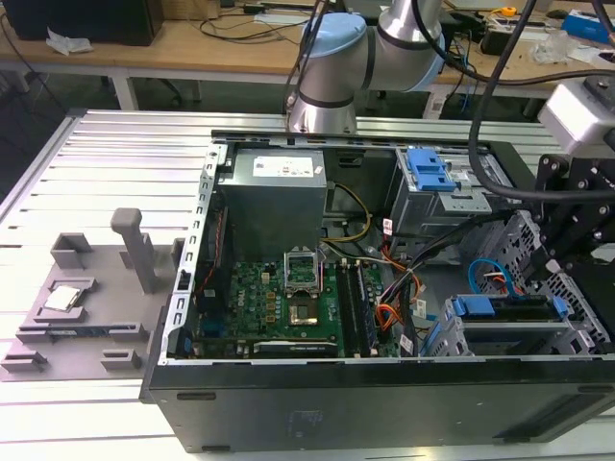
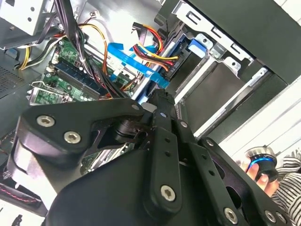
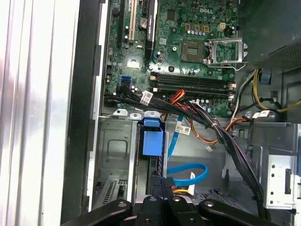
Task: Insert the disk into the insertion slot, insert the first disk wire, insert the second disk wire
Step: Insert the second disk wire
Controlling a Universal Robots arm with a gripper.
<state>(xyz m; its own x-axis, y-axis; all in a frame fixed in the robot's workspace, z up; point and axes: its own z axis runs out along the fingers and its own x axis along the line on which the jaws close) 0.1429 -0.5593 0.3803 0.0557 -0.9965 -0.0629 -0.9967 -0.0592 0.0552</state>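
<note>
Hand (image 1: 555,252) is hanging over the corner of the open PC case (image 1: 384,399) that holds the drive cage, arm coming in from above.

Hand state: fingers (image 3: 162,184) are sitting narrow, nearly together. Nothing is pinched between them.

The disk (image 1: 506,308) is already sitting in the insertion slot (image 1: 524,338), just below the hand. Its blue caddy edge is showing at the mouth of the silver cage. In the first wrist view the caddy's blue tab (image 3: 152,141) is lying just ahead of the fingertips.

A blue flat cable (image 3: 189,170) is looping right beside the fingertips, with a red/yellow/black wire bundle (image 3: 207,123) running past it. In the second wrist view the same blue cable (image 2: 136,63) is crossing just beyond the fingertip.

The motherboard (image 3: 188,47) is lying farther ahead of the hand. The grey cage with the blue latch (image 1: 430,173) is standing off to the hand's side, not touched.

A grey fixture (image 1: 86,298) is sitting on the tabletop (image 1: 115,163), well away from the hand, outside the case.
</note>
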